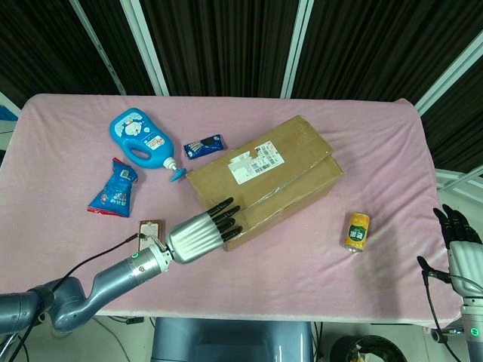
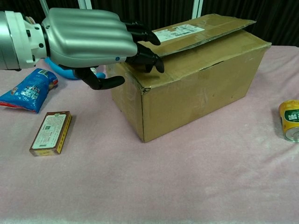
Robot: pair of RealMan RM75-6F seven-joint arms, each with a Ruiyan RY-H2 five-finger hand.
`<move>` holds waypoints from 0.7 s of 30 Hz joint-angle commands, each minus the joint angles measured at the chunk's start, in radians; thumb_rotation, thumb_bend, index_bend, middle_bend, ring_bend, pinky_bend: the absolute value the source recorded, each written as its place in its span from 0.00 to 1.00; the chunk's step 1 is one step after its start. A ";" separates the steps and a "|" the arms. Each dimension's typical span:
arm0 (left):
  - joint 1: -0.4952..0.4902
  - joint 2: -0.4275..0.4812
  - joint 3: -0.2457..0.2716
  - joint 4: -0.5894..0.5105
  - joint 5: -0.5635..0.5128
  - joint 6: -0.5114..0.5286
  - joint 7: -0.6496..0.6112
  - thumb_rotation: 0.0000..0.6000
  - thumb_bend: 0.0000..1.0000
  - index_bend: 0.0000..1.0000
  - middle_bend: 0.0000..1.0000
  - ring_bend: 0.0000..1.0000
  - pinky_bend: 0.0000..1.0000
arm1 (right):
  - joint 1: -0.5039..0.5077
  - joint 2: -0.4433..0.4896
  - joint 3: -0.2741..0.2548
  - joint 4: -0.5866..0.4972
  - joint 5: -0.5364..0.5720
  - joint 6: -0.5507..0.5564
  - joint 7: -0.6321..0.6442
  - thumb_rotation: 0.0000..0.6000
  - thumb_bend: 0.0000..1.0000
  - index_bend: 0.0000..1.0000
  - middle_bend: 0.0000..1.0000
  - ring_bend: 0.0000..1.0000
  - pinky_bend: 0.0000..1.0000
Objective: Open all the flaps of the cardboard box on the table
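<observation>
The brown cardboard box (image 1: 264, 177) (image 2: 196, 84) lies slantwise in the middle of the pink table. Its long top flap (image 2: 201, 30), the one with a white label, is lifted a little along its near edge; the other flap lies flat. My left hand (image 1: 204, 230) (image 2: 93, 39) is at the box's near left corner. Its dark fingertips (image 2: 149, 49) are stretched out and touch the end of the raised flap, while the thumb hangs apart beside the box wall. It holds nothing. My right hand (image 1: 460, 234) hovers off the table's right edge, fingers spread and empty.
A yellow can (image 1: 357, 231) (image 2: 292, 120) lies right of the box. A small brown carton (image 1: 151, 228) (image 2: 50, 132), a blue snack bag (image 1: 113, 188) (image 2: 28, 91), a blue bottle (image 1: 143, 139) and a dark packet (image 1: 204, 145) lie to the left.
</observation>
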 commanded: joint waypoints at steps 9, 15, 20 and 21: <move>-0.025 0.025 -0.021 0.086 0.140 0.111 0.039 1.00 0.53 0.16 0.24 0.00 0.00 | 0.001 -0.002 0.001 -0.005 0.011 -0.008 -0.003 1.00 0.30 0.00 0.00 0.00 0.21; -0.020 0.050 -0.035 0.097 0.125 0.132 0.068 1.00 0.53 0.16 0.24 0.00 0.00 | 0.002 -0.002 0.001 -0.006 0.013 -0.012 -0.002 1.00 0.30 0.00 0.00 0.00 0.21; -0.012 0.077 -0.050 0.099 0.105 0.151 0.092 1.00 0.53 0.15 0.25 0.00 0.00 | 0.002 -0.001 0.001 -0.007 0.014 -0.013 -0.001 1.00 0.30 0.00 0.00 0.00 0.21; -0.008 0.082 -0.053 0.101 0.100 0.158 0.096 1.00 0.53 0.15 0.25 0.00 0.00 | 0.001 -0.001 0.001 -0.008 0.015 -0.013 0.001 1.00 0.30 0.00 0.00 0.00 0.21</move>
